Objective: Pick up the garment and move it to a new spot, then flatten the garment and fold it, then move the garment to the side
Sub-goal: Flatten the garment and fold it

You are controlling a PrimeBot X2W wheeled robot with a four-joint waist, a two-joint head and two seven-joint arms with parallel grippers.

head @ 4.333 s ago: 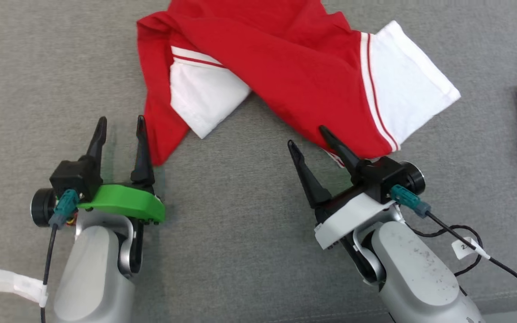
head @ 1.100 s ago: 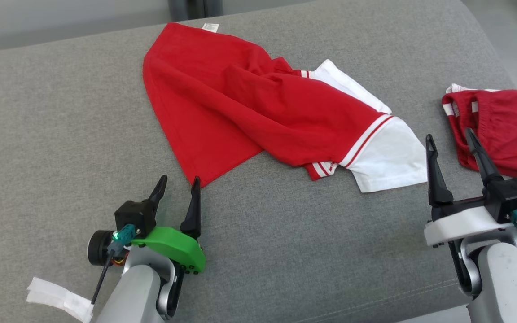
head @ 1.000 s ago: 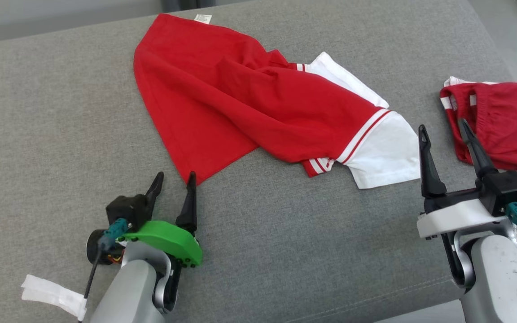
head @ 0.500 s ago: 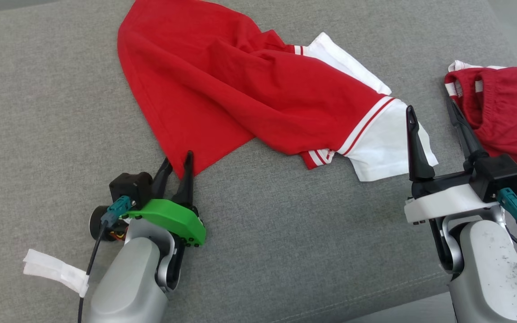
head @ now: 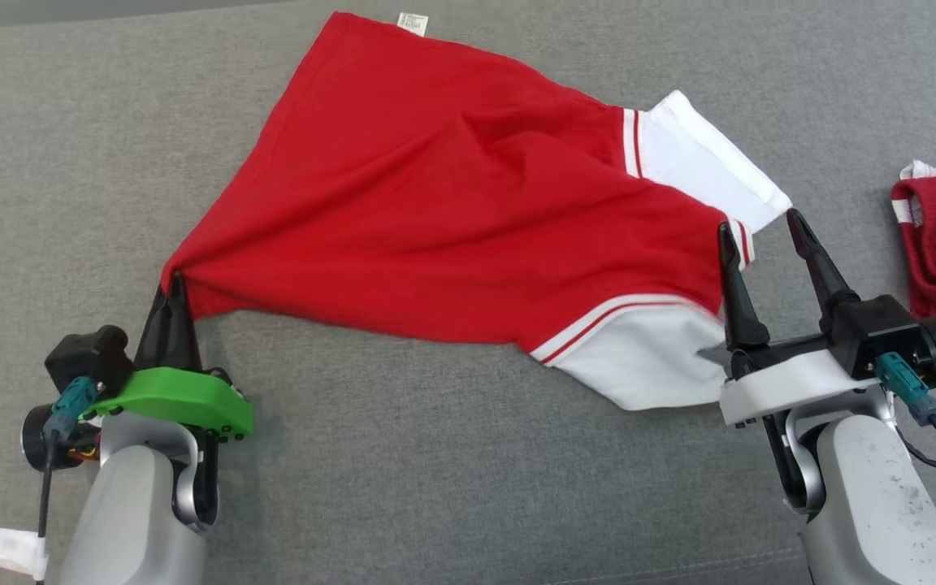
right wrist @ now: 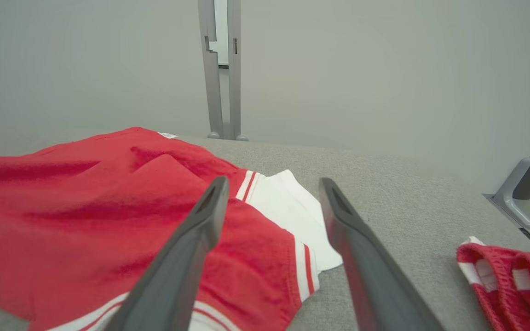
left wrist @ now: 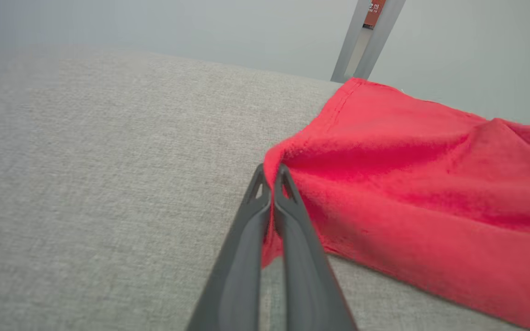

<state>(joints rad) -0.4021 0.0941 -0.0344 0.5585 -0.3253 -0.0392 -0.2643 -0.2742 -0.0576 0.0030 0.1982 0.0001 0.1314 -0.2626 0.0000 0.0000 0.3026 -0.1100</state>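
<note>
Red garment point(head: 452, 244) lies spread on the grey cushion point(head: 435, 479) — light, limp cloth, likely to sag and drag. The left gripper point(head: 169, 286) pinches its corner tight; the right gripper point(head: 759, 223) gapes beside the white sleeve point(head: 639, 361) — probably the second hold

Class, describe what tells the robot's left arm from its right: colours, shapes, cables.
Both forearms are pale grey, and each gripper has two long, tapering black fingers. The left gripper sits on a green bracket, the right gripper on a white bracket. Each carries a teal connector with a black cable; the right forearm is dark-speckled.
</note>
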